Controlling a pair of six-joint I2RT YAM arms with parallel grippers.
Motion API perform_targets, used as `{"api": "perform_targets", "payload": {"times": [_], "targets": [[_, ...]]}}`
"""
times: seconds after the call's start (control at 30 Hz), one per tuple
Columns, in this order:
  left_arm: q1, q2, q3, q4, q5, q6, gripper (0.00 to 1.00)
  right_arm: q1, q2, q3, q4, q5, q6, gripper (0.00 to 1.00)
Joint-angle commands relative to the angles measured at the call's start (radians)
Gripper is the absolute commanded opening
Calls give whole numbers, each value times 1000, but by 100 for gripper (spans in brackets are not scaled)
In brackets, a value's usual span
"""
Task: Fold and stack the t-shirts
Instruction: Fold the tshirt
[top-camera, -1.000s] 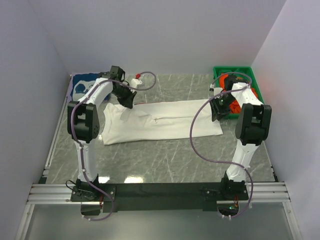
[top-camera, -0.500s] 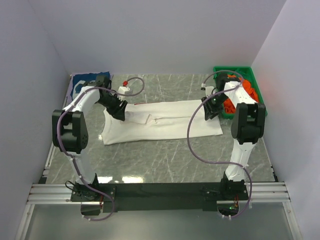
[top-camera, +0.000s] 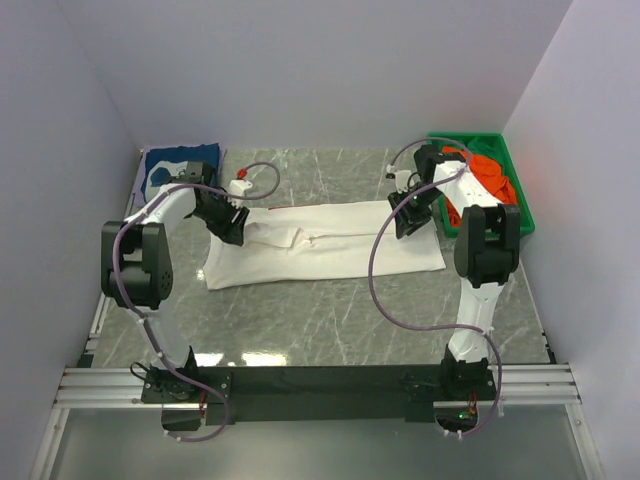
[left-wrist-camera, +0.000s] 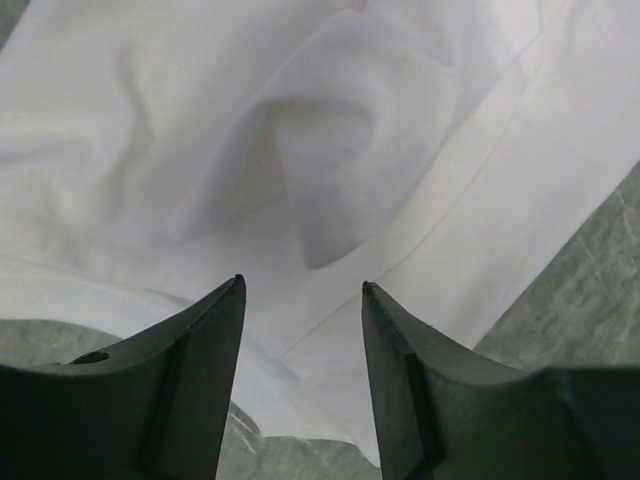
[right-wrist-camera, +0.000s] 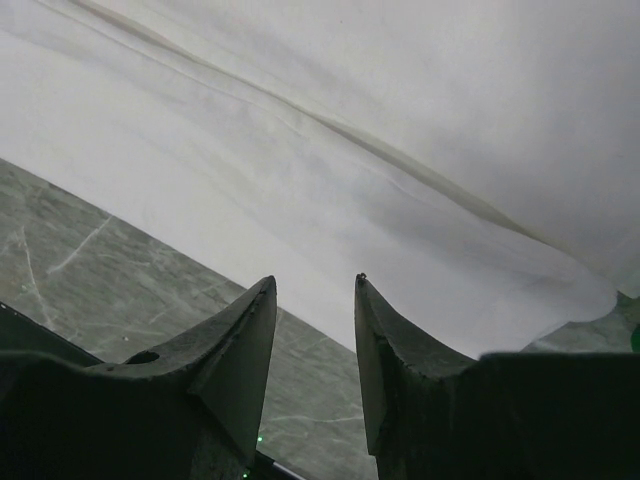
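Your left tool (left-wrist-camera: 300, 288): spread, empty, over white shirt (top-camera: 330, 248). Your right tool (right-wrist-camera: 315, 282): spread, empty, at shirt edge.

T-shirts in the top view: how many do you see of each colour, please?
White shirt: 1
Navy shirt: 1
Orange cloth, bunched in the bin: 1 visible, maybe more underneath
Total: 3 visible

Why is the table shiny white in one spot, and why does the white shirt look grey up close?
Top view: light glares off the polished table near the arm bases. Left wrist view: a raised fold in the white t-shirt casts a soft grey shadow. Right wrist view: the right gripper, so close, looks dark and slightly soft.
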Motion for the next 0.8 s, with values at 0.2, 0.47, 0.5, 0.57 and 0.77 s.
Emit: {"api": "perform_targets", "payload": {"times": [0.2,0.47,0.5,0.57,0.77], "targets": [[-23,110,80,-6,14,13,48,12,3,17,17,9,1,45],[-28,43,145,-3,-62,45,1,9,3,17,16,19,1,44],[-28,35,158,-29,-71,63,1,7,3,19,16,19,1,44],[-30,17,173,-47,-98,92,1,9,5,14,14,19,-2,44],[-56,-65,45,-67,-209,285,1,7,2,5,5,34,-17,43]]}}
